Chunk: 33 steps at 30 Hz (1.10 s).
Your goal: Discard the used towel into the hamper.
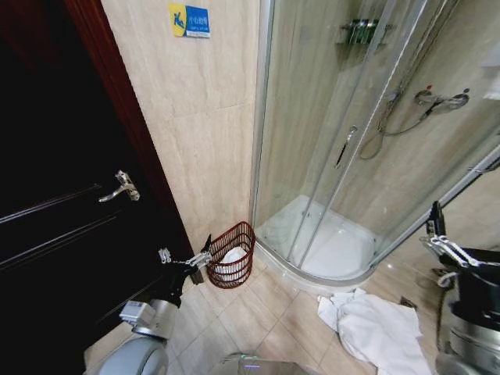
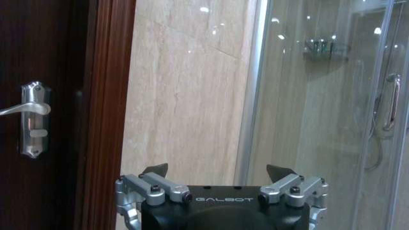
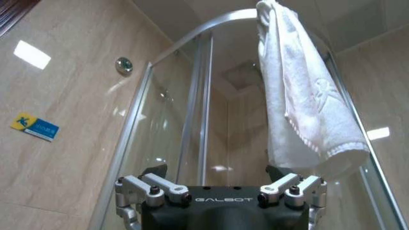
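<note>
The hamper [image 1: 242, 264], a dark reddish-brown wicker basket, stands on the floor against the tiled wall, between the door and the shower. A white towel [image 1: 233, 255] lies inside it. My left gripper [image 1: 205, 251] is held well above the hamper, pointing level at the wall. In the left wrist view the left gripper [image 2: 218, 170] is open with nothing between its fingers. Another white towel [image 1: 379, 328] lies crumpled on the floor in front of the shower. My right gripper [image 1: 437, 234] is raised at the right and, as the right wrist view shows [image 3: 217, 171], open and empty. A third white towel [image 3: 300, 91] hangs over the shower's top rail.
A dark wooden door [image 1: 55, 211] with a silver handle [image 1: 121, 187] stands on the left. The curved glass shower enclosure [image 1: 351, 141] with its white tray [image 1: 328, 242] takes up the right. Beige floor tiles [image 1: 258, 320] lie open between hamper and fallen towel.
</note>
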Tool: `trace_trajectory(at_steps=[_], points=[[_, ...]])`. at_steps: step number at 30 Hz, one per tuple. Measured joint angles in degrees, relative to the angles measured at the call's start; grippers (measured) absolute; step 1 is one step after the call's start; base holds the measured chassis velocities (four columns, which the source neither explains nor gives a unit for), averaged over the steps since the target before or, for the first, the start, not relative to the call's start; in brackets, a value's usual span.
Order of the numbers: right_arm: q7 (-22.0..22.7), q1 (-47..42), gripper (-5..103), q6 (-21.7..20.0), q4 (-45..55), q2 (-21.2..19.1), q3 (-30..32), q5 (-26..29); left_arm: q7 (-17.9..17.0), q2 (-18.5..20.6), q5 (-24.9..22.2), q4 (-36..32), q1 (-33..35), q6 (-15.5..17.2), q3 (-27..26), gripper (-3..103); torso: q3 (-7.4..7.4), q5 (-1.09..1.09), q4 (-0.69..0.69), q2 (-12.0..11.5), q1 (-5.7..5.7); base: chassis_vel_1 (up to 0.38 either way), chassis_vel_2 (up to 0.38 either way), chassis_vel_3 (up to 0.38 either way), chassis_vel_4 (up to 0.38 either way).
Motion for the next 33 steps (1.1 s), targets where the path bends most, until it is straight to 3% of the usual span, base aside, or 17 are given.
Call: trace_trajectory(at_steps=[9,19,33], points=[[-1.03,1.30,100,-0.72,-0.48,1.11,-4.15,-2.43,-0.01,0.00,0.00,0.00,0.00,0.00,0.00,100,0.01,0.01,0.00,0.00,0.00,-0.042,-0.036,0.042,0.038],[-1.03,1.48,100,-1.25,-0.46,1.13,-4.53,-2.95,-0.01,0.01,0.00,0.00,0.00,0.00,0.00,100,0.01,-0.01,0.00,0.00,0.00,-0.096,-0.096,0.090,0.096],[-0.88,1.39,100,-0.61,-0.58,0.94,-4.24,-3.01,0.00,0.01,-0.01,0.02,-0.01,0.00,0.01,100,0.00,0.00,0.00,-0.01,0.01,-0.220,-0.223,0.230,0.228]])
